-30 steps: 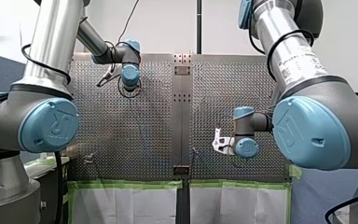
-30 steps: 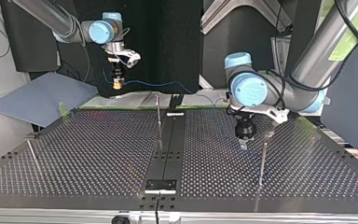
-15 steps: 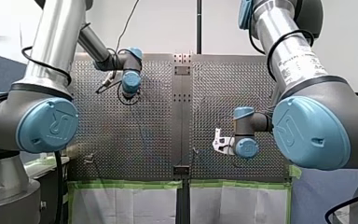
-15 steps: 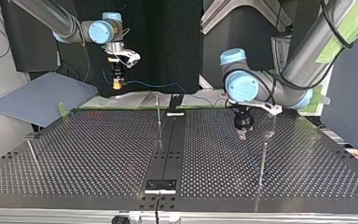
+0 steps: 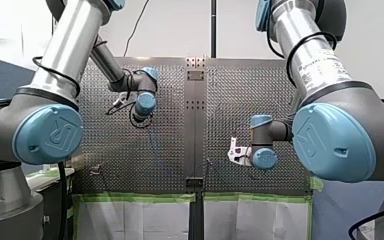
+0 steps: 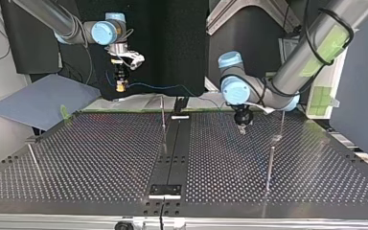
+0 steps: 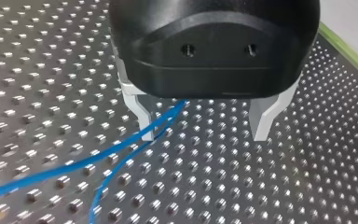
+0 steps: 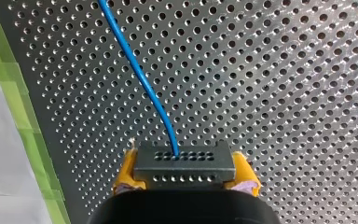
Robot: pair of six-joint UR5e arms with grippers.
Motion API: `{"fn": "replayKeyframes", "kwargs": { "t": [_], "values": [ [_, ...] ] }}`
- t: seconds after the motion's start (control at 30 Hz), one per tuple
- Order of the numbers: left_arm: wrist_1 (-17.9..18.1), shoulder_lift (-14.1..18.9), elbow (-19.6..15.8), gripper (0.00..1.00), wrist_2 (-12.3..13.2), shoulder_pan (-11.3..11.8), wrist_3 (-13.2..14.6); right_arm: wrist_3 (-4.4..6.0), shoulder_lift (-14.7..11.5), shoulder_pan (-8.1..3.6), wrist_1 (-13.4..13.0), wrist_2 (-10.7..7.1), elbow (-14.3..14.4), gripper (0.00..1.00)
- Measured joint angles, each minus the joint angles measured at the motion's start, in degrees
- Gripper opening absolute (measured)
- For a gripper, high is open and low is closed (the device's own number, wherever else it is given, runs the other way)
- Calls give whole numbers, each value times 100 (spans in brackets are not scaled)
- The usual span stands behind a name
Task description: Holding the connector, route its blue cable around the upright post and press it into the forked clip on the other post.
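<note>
My right pincer (image 6: pixel 120 86), at the top view's left, is raised well above the desk (image 6: pixel 96 158) toward its far edge. Its yellow pads (image 8: pixel 125 172) are clamped on the dark connector (image 8: pixel 185 164). The blue cable (image 6: pixel 158 87) leaves the connector and runs toward that view's right. An upright post (image 6: pixel 163 120) stands beside the centre strip. Further right, my left pincer (image 7: pixel 203 126) hangs low over the desk, fingers wide apart and gripping nothing. The cable passes beside one finger (image 7: pixel 140 112).

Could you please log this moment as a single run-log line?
right gripper shut on connector | left gripper jaws open, low over table | blue cable runs between left jaws, ungripped
</note>
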Motion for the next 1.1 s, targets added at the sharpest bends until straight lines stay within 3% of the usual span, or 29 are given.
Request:
{"fn": "replayKeyframes", "kwargs": {
  "t": [0.7, 1.1],
  "values": [
    [582, -1190, 2, 100, 29, -100, -272, 1, 1, 0, -14, -1, 1, 16],
    [722, -1274, 2, 100, 188, -39, -561, 1, 0, 5, -2, -1, 0, 16]
  ]
}}
